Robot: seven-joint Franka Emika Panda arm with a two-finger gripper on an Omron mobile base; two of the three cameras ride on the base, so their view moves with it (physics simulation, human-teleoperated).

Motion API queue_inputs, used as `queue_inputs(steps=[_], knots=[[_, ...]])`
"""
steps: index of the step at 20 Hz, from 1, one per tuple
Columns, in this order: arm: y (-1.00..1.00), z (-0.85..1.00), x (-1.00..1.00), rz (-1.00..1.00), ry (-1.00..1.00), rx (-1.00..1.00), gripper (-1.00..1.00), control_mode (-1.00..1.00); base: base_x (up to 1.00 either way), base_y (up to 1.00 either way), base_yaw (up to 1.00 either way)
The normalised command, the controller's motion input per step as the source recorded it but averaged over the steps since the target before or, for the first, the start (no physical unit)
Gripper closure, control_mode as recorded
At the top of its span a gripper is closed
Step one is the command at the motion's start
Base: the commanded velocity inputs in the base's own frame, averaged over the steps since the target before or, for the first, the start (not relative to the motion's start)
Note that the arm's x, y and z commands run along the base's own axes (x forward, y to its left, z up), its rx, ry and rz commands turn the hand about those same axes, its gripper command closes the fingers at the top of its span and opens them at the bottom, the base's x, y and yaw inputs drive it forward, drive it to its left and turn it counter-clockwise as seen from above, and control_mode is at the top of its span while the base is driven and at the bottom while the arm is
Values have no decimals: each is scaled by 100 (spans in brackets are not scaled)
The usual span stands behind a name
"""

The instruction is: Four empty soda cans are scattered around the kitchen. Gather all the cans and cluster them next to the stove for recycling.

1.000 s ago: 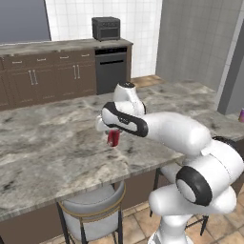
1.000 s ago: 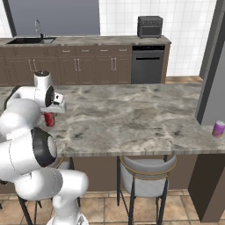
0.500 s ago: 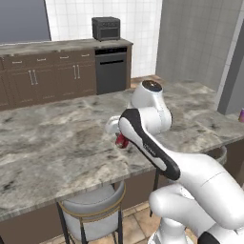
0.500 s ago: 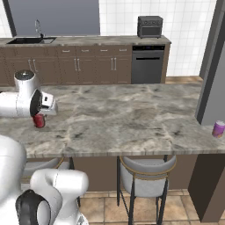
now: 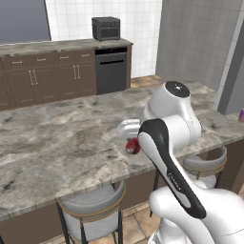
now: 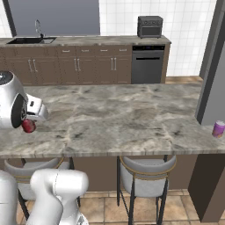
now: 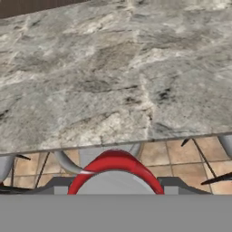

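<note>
The gripper (image 5: 132, 143) is clamped on a red can (image 5: 133, 146) – in the hand view the can's red rim (image 7: 115, 170) sits at the bottom, between the fingers. In the left base view the can is held just above the near edge of the marble desk (image 5: 57, 143), about in the middle of that edge. In the right base view the same red can (image 6: 28, 126) hangs at the near left corner of the desk (image 6: 123, 118), close under the white hand. Under the near edge stand grey stools (image 6: 145, 176). Far to the right, at the near right corner of the desk, a pink-purple can (image 6: 218, 129) stands upright – well apart from the gripper. On the back counter a dark toaster oven (image 6: 150, 27) rests above a dark built-in appliance (image 6: 148, 65).
</note>
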Motion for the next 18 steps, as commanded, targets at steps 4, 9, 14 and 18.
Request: queue_inputs(steps=[4,9,14,18], knots=[[-4,45,-46,-8,18,0,100,-100,0,0,0],[-1,25,-36,-5,13,0,100,-100,0,0,0],[-2,8,-13,-2,4,0,100,100,-20,-7,-2],[0,0,0,0,0,0,100,100,-48,-15,-4]])
